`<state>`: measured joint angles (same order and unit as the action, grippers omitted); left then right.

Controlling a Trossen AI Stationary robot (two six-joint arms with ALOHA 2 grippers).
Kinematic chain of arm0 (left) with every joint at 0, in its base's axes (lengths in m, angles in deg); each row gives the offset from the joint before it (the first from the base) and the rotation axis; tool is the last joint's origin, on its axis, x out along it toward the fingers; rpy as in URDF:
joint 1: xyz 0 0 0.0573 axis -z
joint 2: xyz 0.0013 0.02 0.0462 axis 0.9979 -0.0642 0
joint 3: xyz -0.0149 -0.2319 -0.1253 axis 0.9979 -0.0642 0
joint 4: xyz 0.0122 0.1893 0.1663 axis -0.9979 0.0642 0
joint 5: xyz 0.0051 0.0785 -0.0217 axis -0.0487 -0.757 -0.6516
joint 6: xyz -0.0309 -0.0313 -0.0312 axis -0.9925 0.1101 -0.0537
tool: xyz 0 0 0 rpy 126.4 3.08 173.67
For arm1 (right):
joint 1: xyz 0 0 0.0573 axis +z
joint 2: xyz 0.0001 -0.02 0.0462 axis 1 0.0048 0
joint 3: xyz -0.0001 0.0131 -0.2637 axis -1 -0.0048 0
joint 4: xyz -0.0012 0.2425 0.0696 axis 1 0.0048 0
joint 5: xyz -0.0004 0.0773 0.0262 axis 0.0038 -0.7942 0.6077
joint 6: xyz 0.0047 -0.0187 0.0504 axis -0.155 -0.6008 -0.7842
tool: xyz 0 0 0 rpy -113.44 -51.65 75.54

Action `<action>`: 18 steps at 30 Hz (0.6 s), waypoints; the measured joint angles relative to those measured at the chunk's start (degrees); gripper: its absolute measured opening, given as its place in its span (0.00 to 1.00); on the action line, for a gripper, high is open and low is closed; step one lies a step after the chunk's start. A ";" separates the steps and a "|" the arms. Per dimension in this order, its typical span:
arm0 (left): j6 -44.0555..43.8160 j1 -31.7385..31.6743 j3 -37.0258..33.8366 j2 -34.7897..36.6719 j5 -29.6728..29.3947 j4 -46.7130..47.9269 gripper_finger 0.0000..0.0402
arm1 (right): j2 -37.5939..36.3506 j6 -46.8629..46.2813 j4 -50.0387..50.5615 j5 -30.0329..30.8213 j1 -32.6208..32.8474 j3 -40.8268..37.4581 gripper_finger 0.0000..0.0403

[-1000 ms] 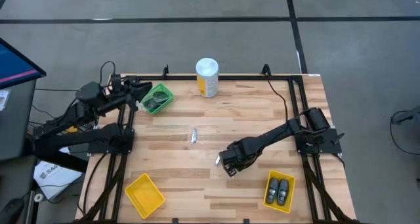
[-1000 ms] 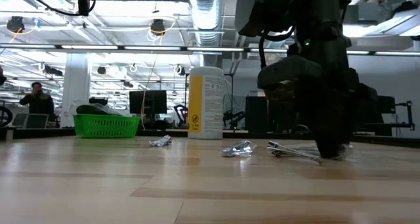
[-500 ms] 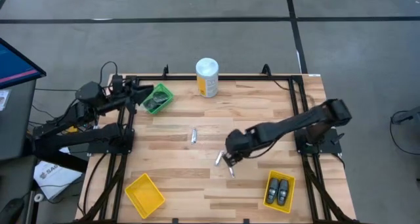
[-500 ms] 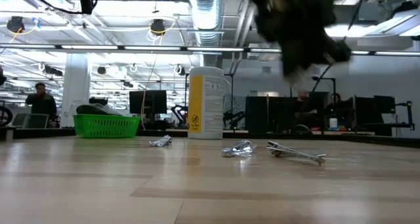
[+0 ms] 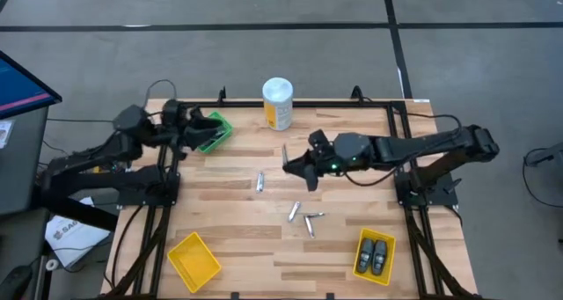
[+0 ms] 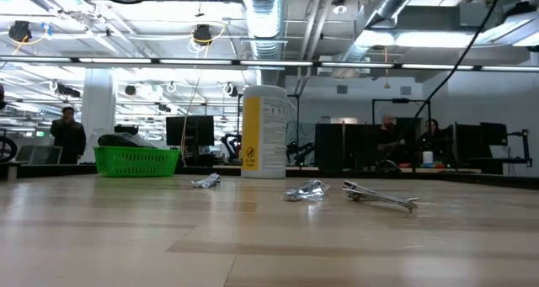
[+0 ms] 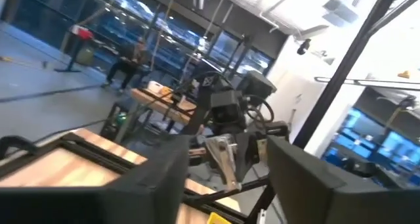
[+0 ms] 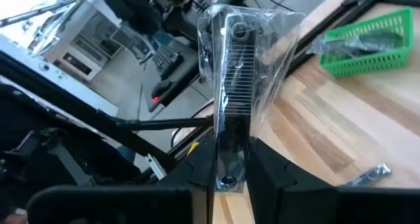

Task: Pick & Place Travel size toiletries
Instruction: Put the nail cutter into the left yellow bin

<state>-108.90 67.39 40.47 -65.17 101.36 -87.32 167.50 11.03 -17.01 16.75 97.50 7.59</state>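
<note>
- Carry step, as I judge it: my right gripper (image 5: 294,164) is clenched on a wrapped toiletry (image 8: 235,86) — a slim dark piece in a clear crinkled sleeve — and holds it in the air above the middle of the table (image 5: 352,133).
- In my right wrist view the piece stands lengthwise out from between my fingers (image 8: 266,168), its long axis crosswise to my reach; only its near end is pinched. From above it shows as a thin sliver pointing toward the table's far edge.
- Ahead of it lies the green bin (image 5: 211,131) at the far left corner, some dark things already inside, so I take that as the likely drop — I can't be sure.
- Next move would call for holding the piece near the middle while my left gripper comes over to take it; held by one end, the piece may swing or slip.
- Left on the wood: silver tubes (image 5: 302,217) near the middle, another (image 5: 260,182) beside them.
- My left gripper (image 5: 195,127) is opening by the green bin, on its way toward my right one; fingers apart in its own view, grasping nothing.
</note>
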 joint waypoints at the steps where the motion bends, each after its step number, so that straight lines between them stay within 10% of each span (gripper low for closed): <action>1: -0.32 0.52 0.00 -1.85 -0.17 -2.10 0.54 | 0.22 0.62 0.32 -0.30 -0.18 0.49 0.12; 8: -4.56 4.95 -0.02 -15.89 -0.23 -16.32 0.74 | 4.20 4.65 0.45 -3.16 -1.40 5.37 0.12; 18: -9.28 8.73 -0.02 -27.29 1.45 -30.76 0.74 | 7.35 7.02 1.46 -4.99 -3.52 10.02 0.12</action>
<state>-118.18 76.12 40.45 -92.47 102.81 -118.08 174.85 18.04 -15.56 11.76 93.98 17.61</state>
